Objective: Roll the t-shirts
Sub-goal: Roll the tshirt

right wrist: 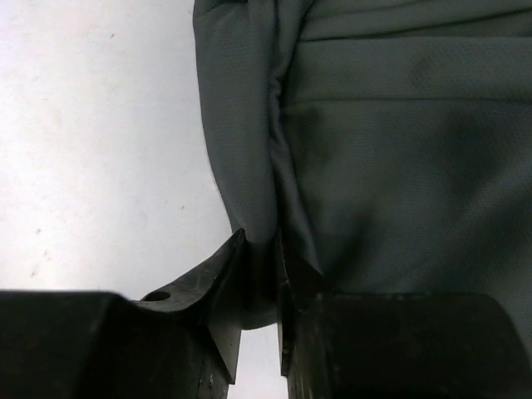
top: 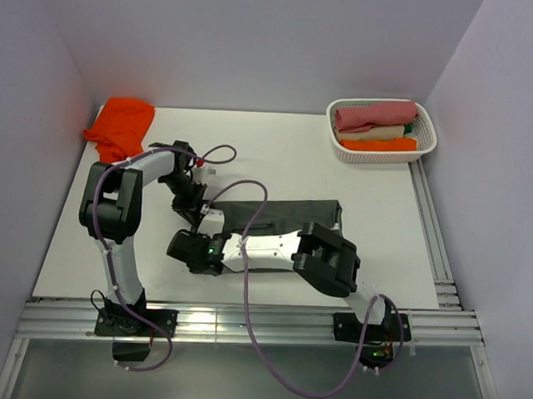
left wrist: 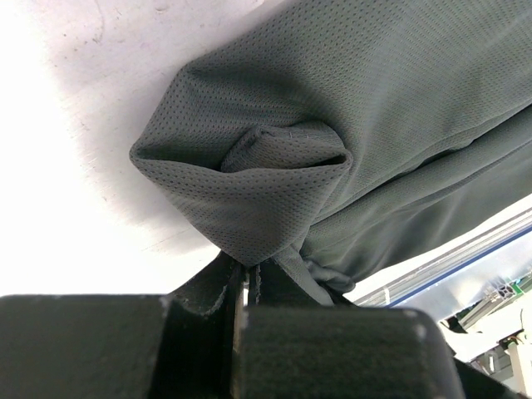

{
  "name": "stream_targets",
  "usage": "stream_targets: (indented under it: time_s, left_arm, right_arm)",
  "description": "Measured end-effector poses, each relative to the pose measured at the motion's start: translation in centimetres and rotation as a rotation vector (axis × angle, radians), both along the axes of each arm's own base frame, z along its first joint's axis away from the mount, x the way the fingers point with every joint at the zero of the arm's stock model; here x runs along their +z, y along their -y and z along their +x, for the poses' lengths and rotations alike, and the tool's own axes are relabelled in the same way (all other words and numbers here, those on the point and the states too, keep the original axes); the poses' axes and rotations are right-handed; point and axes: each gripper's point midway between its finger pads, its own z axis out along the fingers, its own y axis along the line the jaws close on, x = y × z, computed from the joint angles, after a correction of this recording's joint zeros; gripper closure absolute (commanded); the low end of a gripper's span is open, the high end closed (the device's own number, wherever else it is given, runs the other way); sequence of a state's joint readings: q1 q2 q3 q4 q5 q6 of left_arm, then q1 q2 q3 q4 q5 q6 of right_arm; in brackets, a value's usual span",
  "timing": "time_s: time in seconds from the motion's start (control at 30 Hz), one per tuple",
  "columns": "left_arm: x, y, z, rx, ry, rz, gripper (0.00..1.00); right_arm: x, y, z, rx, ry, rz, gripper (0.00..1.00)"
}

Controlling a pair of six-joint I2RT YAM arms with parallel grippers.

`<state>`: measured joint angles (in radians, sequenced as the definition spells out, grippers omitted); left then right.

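- Now, the dark grey t-shirt lies as a folded strip across the middle of the surface. Both arms meet at its left end, where a roll would begin.
- The left pincer is clamped tight on a bunched corner of that end, and the cloth puckers into a cone above the jaws. From so small a bite the corner may slip out, or the hem may twist and start the roll crooked.
- The right pincer is nearly closed, with a fold of the same edge caught between its jaws. The bite looks shallow. I judge the lower layers could be left flat, giving a loose roll.
- The two pincers sit close together, so uneven turning would skew the roll into a cone. The wrists and cables could also foul one another.
- The knit looks slick and the surface smooth, so the far end may slide towards the arms instead of winding up.
- The orange t-shirt sits crumpled at the far left corner, near the left arm, and a wide swing could drag it. The basket of rolled shirts is well apart.
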<state>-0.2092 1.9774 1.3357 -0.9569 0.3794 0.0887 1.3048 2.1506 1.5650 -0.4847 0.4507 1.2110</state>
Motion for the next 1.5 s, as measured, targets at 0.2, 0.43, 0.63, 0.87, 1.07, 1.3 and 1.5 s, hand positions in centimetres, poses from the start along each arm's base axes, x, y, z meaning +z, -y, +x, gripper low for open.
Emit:
stream_targets:
  time_s: [0.2,0.43,0.63,0.87,1.07,1.3,1.5]
  left_arm:
    - [0.1,0.0,-0.1,-0.001,-0.004,0.003,1.00]
    - [0.7,0.3,-0.2,-0.007,-0.021,-0.008,0.79]
    - [1.9,0.9,1.7,-0.017,0.028,-0.061,0.46]
    - [3.6,0.3,2.8,0.015,0.041,-0.181,0.41]
    - [3.6,-1.2,1.3,0.049,0.010,-0.263,0.42]
    - [1.8,-0.2,-1.4,0.061,-0.066,-0.316,0.52]
    - [1.1,0.6,-0.6,0.088,-0.053,-0.312,0.92]
  right_arm:
    - [0.0,0.8,-0.4,-0.040,-0.004,0.168,0.89]
    - [-0.1,2.9,-0.1,-0.122,-0.062,0.461,1.00]
    - [0.2,3.0,0.0,-0.147,-0.131,0.639,1.00]
    - [0.0,2.6,0.0,-0.174,-0.193,0.792,1.00]
    - [0.2,2.1,0.1,-0.199,-0.226,0.891,1.00]
    - [0.4,1.5,0.4,-0.214,-0.240,0.969,1.00]
    - [0.7,1.5,0.4,-0.216,-0.239,0.985,0.98]
